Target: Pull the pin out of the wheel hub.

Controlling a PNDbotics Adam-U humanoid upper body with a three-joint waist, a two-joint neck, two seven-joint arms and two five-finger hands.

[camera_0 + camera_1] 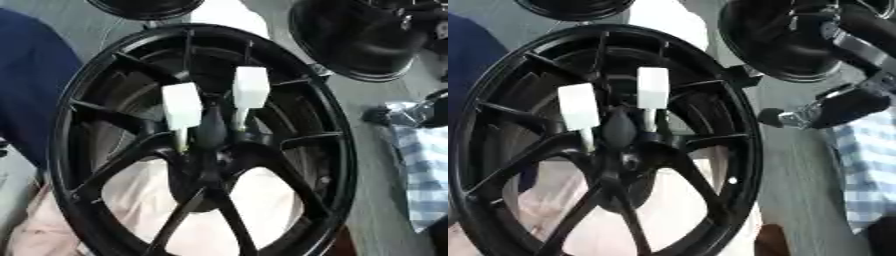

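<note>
Black casing with silver joints is all that marks the right hand (pixel 833 110), which comes in well to the right of the wheel hub (pixel 619 150), clear of the rim and touching nothing; whether its fingers are straight or curled I cannot tell, since only a dark rounded tip and metal links show. The left hand appears in neither view.

The hub stands tilted and fills most of the picture, its spokes running out to a broad black rim. Two white pins sit side by side in its centre. The left pin (pixel 182 107) has a blocky white head on a thin pale shank that enters the hub just left of the dark centre cap. The right pin (pixel 250 90) stands a little higher, its shank entering just right of that cap.

The hand has a long way to reach across the rim, so I judge the main risk to be striking the rim or a spoke on the way in and rocking the tilted hub. The pins stand close together, so fingers closing on one could knock the other. A pull off the shank's axis might jam the pin.

Beyond the hub lies a grey surface, with other black wheels (pixel 359 37) above it, blue checked cloth (pixel 424 165) to its right, and dark blue fabric to its left.
</note>
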